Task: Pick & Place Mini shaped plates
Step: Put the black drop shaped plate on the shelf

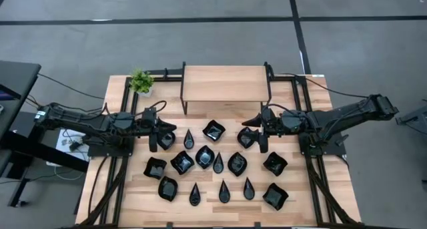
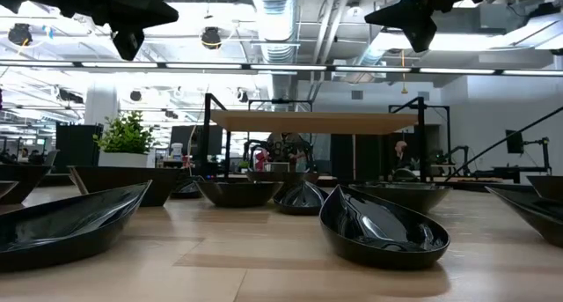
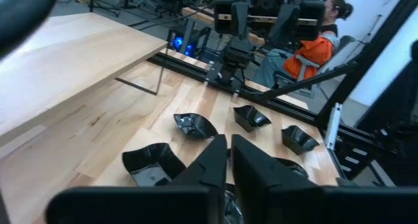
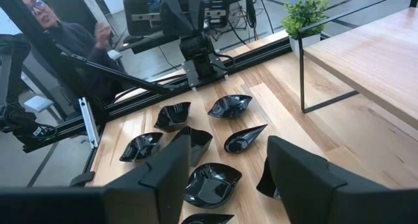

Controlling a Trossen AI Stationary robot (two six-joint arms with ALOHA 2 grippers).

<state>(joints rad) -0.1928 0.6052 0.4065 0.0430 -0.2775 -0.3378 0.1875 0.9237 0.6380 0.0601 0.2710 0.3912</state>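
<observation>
1. Glossy black mini shaped plates (image 1: 182, 162) sit in loose rows across the centre and lower half of the high view on the pale wood worktop (image 1: 127, 202), apart from one another so each can be taken singly. The raised wooden shelf (image 1: 225, 83) at top centre is bare, probably the drop spot. A green potted plant (image 1: 141, 81) stands at its upper left.
2. High view: left claw (image 1: 155, 141) hangs over the left end of the top row, right claw (image 1: 261, 141) over the right end. Each arm covers its own side.
3. Low view: both claws hang at the top edge, clear of the plates. Nothing is lifted.
4. Left wrist view: the left claw's fingers (image 3: 210, 160) are clenched together at bottom centre with no plate between them, so an empty close.
5. Right wrist view: the right claw's fingers (image 4: 171, 165) are about half open and empty over the plates, ready to descend.
</observation>
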